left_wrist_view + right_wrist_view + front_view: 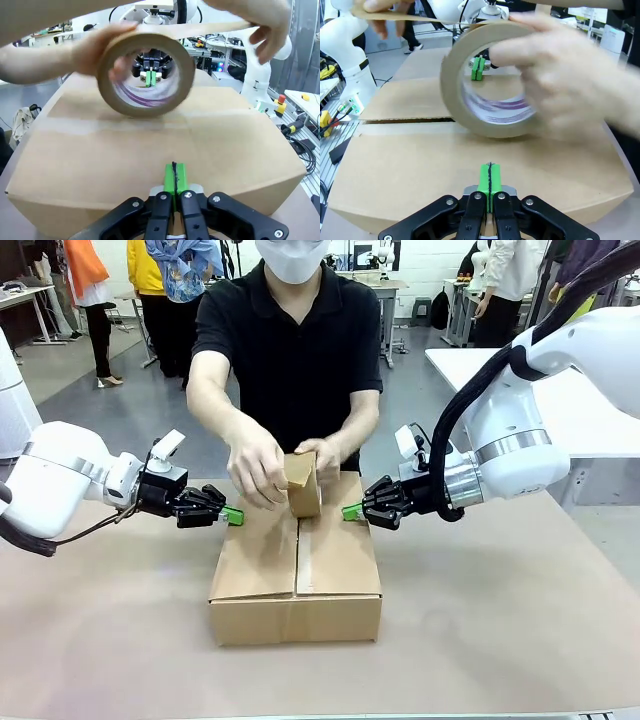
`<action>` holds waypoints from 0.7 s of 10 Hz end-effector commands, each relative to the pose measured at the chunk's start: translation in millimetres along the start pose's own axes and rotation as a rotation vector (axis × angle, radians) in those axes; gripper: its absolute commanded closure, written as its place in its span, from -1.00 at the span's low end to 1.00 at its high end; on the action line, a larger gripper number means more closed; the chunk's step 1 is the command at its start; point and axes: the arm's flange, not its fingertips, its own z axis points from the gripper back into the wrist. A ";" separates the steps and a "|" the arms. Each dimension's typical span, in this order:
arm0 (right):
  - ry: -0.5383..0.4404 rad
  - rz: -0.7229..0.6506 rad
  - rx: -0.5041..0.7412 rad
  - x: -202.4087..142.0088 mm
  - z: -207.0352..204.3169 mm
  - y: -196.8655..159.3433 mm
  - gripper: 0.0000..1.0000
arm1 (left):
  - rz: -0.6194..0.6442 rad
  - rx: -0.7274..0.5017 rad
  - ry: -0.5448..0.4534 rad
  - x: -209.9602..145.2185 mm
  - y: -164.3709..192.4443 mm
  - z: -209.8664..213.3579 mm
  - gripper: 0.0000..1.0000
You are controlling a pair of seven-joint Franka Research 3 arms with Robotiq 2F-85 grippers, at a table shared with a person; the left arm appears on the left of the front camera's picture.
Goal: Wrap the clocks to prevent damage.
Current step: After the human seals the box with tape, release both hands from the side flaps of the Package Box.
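A closed cardboard box (pixel 295 580) lies in the middle of the table; the clocks are hidden. The person's hands (pixel 255 470) hold a brown tape roll (pixel 303 485) upright on the box's far end, over the seam. A strip of tape (pixel 210 27) is pulled out from the roll (pixel 145 111). My left gripper (pixel 233 515) is shut, its green tips at the box's upper left edge (pixel 174 177). My right gripper (pixel 351 511) is shut too, at the upper right edge (pixel 490 177). Through the roll (pixel 451 95), each wrist view looks at the opposite gripper (pixel 150 77) (pixel 478 68).
The table (pixel 100 640) is covered in brown paper with free room in front of and beside the box. A white table (pixel 570 400) stands behind my right arm. Several people stand far back in the room.
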 end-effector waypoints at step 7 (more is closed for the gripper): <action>0.003 -0.018 -0.008 -2.2 -2.5 0.2 0.98 | 0.001 0.000 0.002 -0.6 -0.3 -1.2 0.98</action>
